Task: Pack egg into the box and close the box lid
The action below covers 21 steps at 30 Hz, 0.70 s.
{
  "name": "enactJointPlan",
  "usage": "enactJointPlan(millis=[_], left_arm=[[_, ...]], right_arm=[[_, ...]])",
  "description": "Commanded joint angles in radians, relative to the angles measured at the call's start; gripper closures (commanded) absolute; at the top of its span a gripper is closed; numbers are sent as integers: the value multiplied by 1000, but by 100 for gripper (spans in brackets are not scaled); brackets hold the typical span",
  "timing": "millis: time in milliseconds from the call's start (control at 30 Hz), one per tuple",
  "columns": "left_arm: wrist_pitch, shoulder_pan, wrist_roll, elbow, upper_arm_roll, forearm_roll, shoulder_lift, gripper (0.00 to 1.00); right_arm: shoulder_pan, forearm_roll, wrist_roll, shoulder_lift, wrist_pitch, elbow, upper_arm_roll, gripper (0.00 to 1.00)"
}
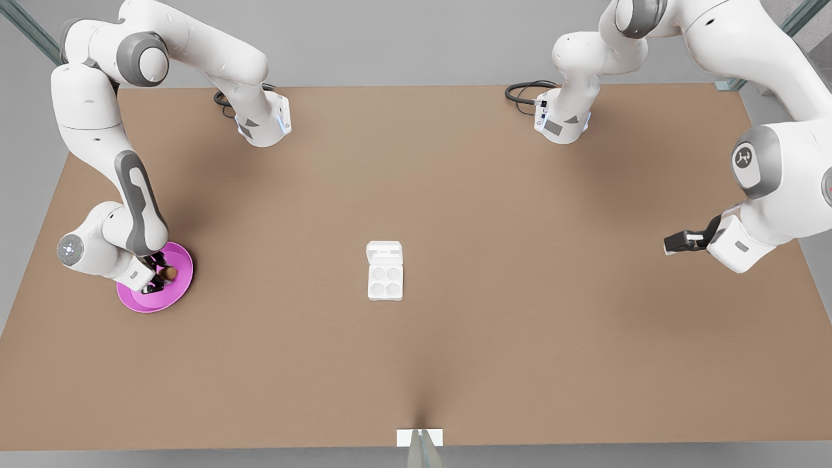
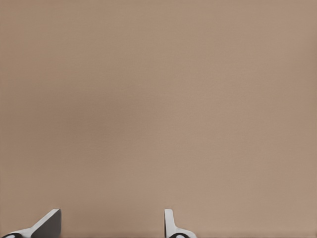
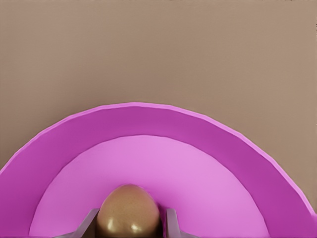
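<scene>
The tan-brown egg rests low over the round pink plate at the front view's left. My right gripper is shut on the egg, a finger pressed to each side. In the middle of the table stands the white box, its four cups bare and its box lid swung open toward the far side. At the front view's right, my left gripper waits open above bare tabletop, its fingertips well apart.
Both arm bases with black cables stand along the far edge. A small white marker sits at the near edge. Brown tabletop stretches between the pink plate and the box.
</scene>
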<state>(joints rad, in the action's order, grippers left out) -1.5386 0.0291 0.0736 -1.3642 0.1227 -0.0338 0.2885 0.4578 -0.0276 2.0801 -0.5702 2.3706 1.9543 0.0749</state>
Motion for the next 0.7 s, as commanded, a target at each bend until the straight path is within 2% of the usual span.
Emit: enactJointPlan(millis=[0, 667], left_arm=[[2, 0, 0, 0, 0, 0, 0, 0], [3, 0, 0, 0, 0, 0, -2, 0]], right_arm=[[1, 0, 0, 0, -1, 0, -1, 43], [4, 6, 0, 21, -16, -3, 5, 44]])
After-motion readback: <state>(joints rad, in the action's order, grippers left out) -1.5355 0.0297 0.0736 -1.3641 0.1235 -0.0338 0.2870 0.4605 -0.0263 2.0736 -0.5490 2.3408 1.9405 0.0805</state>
